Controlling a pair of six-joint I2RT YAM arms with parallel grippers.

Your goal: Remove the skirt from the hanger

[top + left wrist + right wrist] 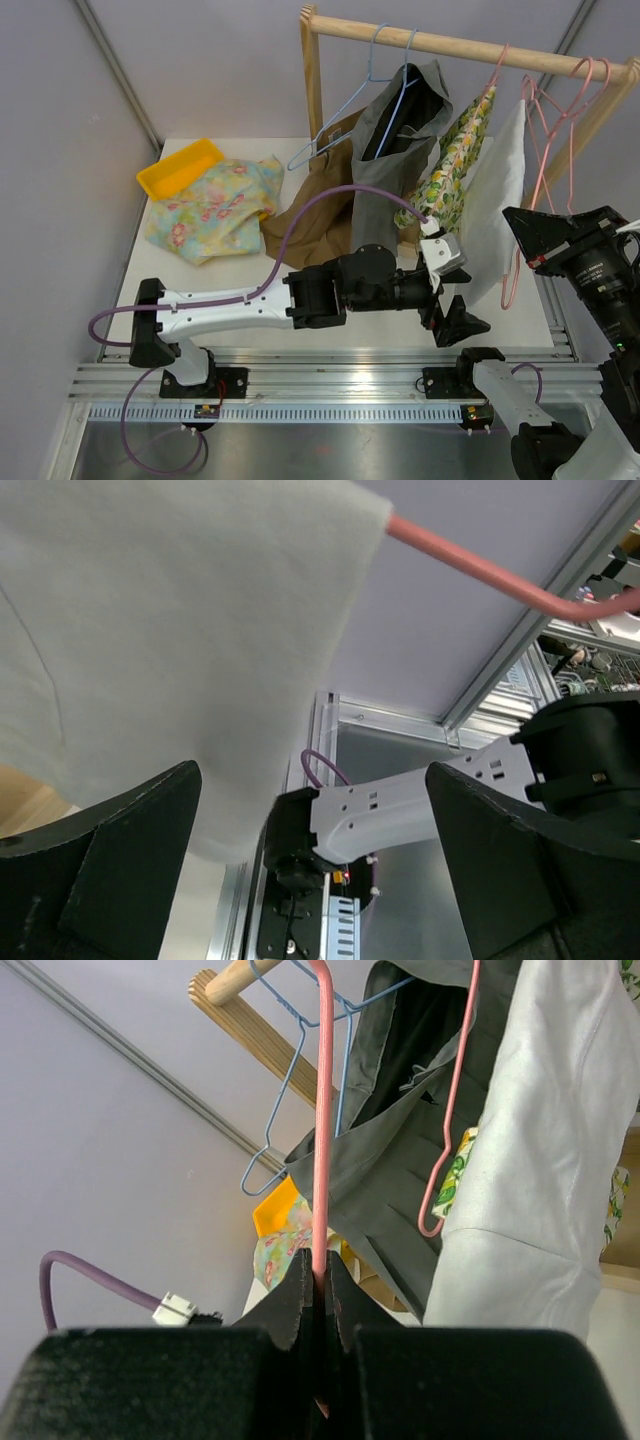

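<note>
Risk first: my left end effector could close on too little of the white skirt, and the cloth would slip free; further right, the thin pink hanger could twist in my right end effector and jump the wooden rail. The left stands fully wide, holding nothing, the skirt's hem just ahead of its 2 fingers, perhaps brushing 1; the right is pinched tight on the wire of the hanger that carries the skirt.

White skirt hangs on a pink hanger at two o'clock, with the left gripper gaping just beside it.
</note>
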